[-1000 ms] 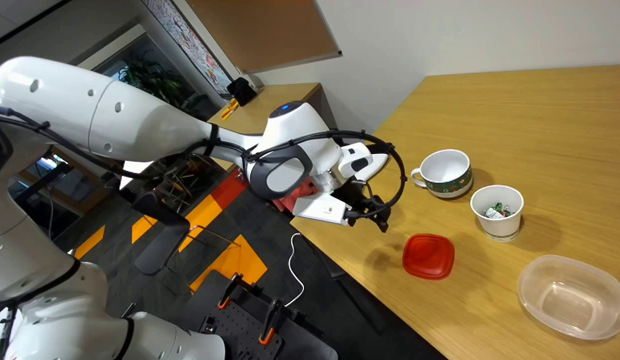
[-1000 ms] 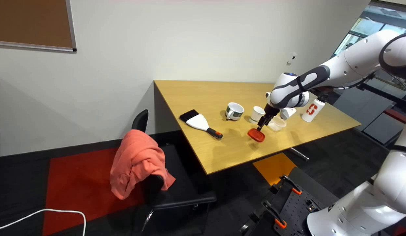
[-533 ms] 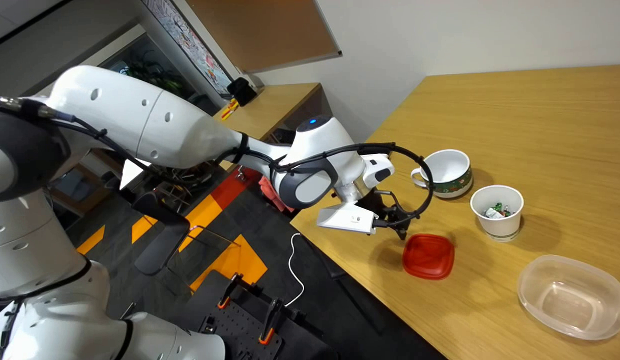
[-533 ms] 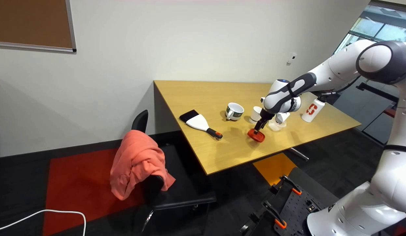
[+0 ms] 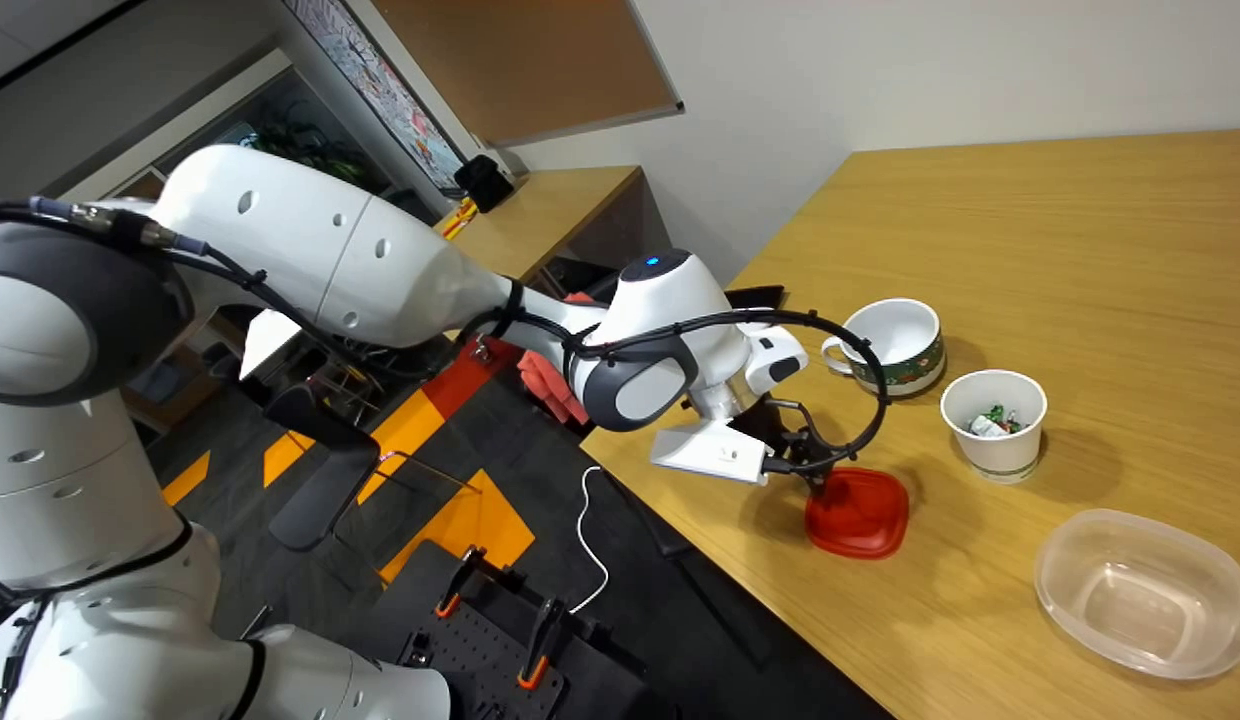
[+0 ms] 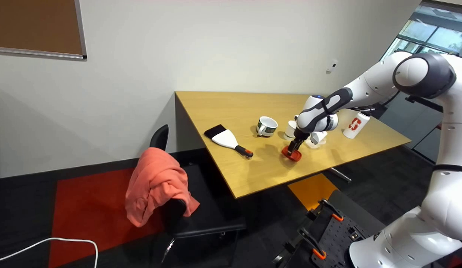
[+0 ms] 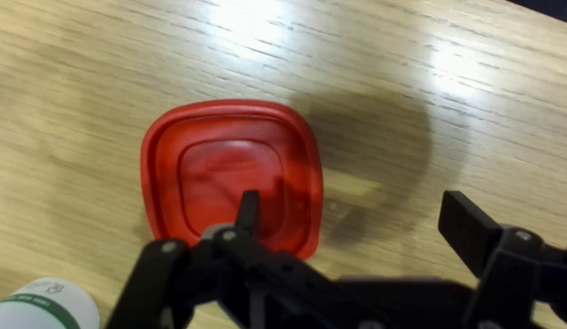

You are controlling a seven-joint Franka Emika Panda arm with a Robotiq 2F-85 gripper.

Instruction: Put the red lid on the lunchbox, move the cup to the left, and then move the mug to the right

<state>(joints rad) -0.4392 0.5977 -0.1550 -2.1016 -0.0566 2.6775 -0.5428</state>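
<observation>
The red lid (image 5: 865,522) lies flat on the table; it also shows in the wrist view (image 7: 231,167). My gripper (image 7: 351,194) is open and empty above the table. In the wrist view its left finger overlaps the lid, and its right finger is over bare wood. In an exterior view the gripper (image 6: 291,149) is at the lid; contact cannot be told. The clear lunchbox (image 5: 1145,600) stands open at the near right. The white cup (image 5: 1002,458) holds small wrapped items; its side shows in the wrist view (image 7: 45,304). The white mug (image 5: 892,368) stands beyond, handle out.
A black-and-white brush (image 6: 225,139) lies on the table by the mug. A white bottle (image 6: 356,125) stands past the lunchbox. A chair with a pink cloth (image 6: 156,182) is beside the table. The table's front edge (image 5: 760,605) runs close to the lid.
My gripper has moved over toward the lid and come down, so that its tips now overlap the lid in both exterior views. The lid, lunchbox, cup and mug have not moved.
</observation>
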